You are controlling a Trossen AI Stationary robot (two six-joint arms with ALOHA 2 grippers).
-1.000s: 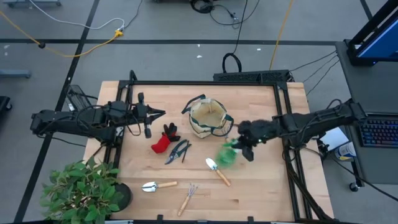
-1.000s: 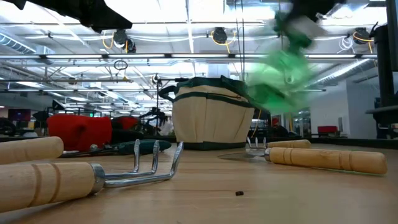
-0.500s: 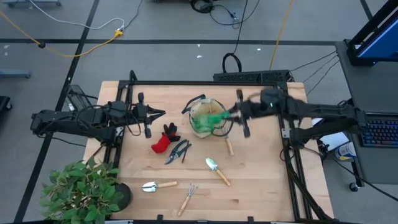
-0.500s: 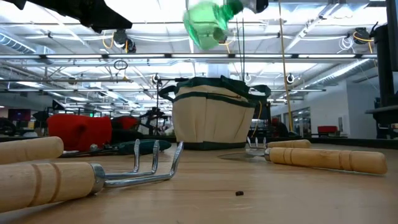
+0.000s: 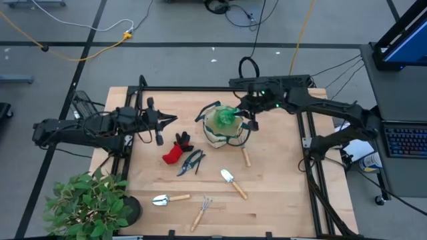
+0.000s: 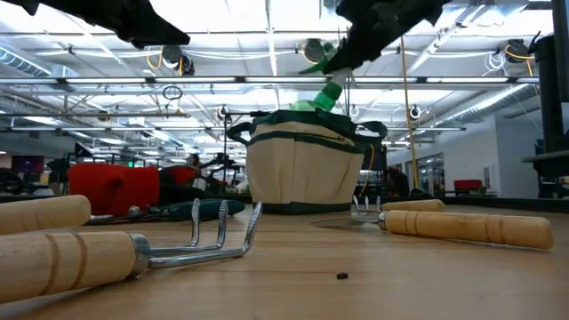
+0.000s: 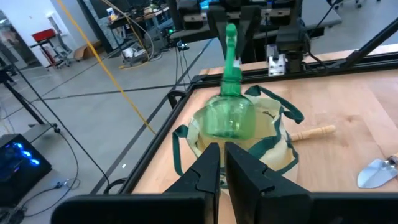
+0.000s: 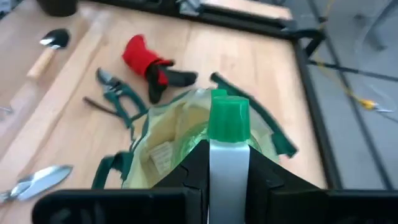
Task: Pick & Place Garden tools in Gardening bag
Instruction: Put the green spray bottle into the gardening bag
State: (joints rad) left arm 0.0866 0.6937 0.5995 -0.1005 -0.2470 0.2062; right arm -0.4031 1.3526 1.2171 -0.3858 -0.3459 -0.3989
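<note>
High view: right tool was over the gardening bag at the middle of the surface, clamped on the green spray bottle, whose body sat over the bag mouth. Left tool waited near the red glove, fingers narrow, holding nothing. Pruning shears, two trowels and the rake lay outside the bag.

Low view: bottle showed only its neck and top above the bag rim; body apparently down inside.

Left wrist view: bottle hung upright in the bag opening, gripped at the top by the right tool.

Right wrist view: fingers closed on the white neck below the green cap; bag interior directly below.

Step in hand: placing the bottle. Next move, by judgement: let go once the bottle rests inside, then lift clear of the loop handles.
</note>
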